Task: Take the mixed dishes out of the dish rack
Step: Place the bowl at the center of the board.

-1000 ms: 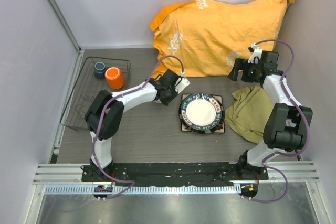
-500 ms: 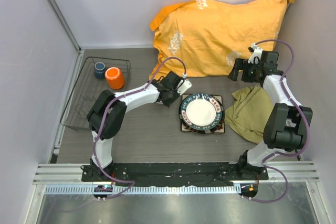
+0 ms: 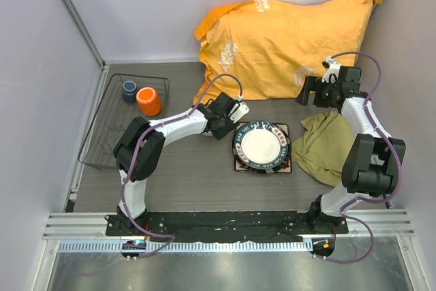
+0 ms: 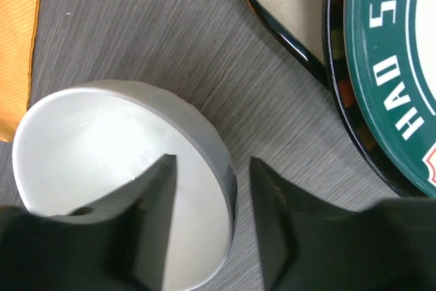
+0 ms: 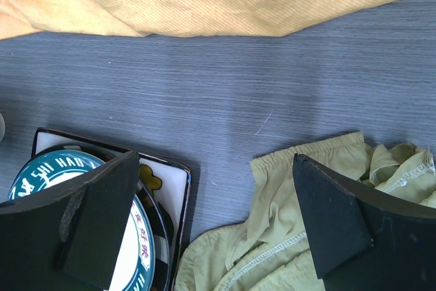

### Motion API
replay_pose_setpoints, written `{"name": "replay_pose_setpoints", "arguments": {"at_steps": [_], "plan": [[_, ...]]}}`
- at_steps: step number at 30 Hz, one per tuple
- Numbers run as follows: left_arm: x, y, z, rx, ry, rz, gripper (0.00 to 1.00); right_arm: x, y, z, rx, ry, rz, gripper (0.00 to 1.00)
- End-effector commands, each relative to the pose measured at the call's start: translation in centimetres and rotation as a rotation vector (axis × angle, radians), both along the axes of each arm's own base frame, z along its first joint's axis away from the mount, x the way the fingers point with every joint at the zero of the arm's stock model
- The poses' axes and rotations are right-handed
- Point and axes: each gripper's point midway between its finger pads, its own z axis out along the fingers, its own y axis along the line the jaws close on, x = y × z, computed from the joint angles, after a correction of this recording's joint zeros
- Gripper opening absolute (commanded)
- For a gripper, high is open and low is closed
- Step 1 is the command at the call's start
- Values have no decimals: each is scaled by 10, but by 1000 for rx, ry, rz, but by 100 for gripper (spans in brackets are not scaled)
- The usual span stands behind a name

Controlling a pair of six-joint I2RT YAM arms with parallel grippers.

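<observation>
A dark grey, wood-grained table [image 3: 184, 168] carries everything. Near its middle lies a square white plate with a dark rim [image 4: 294, 11], flat on the wood. Just left of that plate, a round white bowl [image 4: 82, 148] sits upright on the tabletop, close but not touching. Well left of the plate stands a rectangular dark wire dish rack [image 3: 99, 142]. Behind the plate a large crumpled orange cloth [image 3: 286, 39] is heaped. Just right of the plate lies a bunched olive-green cloth [image 3: 323, 148].
</observation>
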Motion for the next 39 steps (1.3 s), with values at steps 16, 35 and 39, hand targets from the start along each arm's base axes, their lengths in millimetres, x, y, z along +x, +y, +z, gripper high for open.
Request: {"name": "replay_pose_setpoints", "arguments": {"at_steps": [16, 35, 39], "plan": [[23, 4, 135, -180, -300, 66, 94, 13, -2, 14, -22, -46, 6, 100], [68, 189, 213, -363, -400, 483, 100, 13, 0, 12, -14, -40, 10, 99], [79, 240, 210, -388, -387, 590, 100, 13, -1, 12, -18, -41, 10, 100]]}}
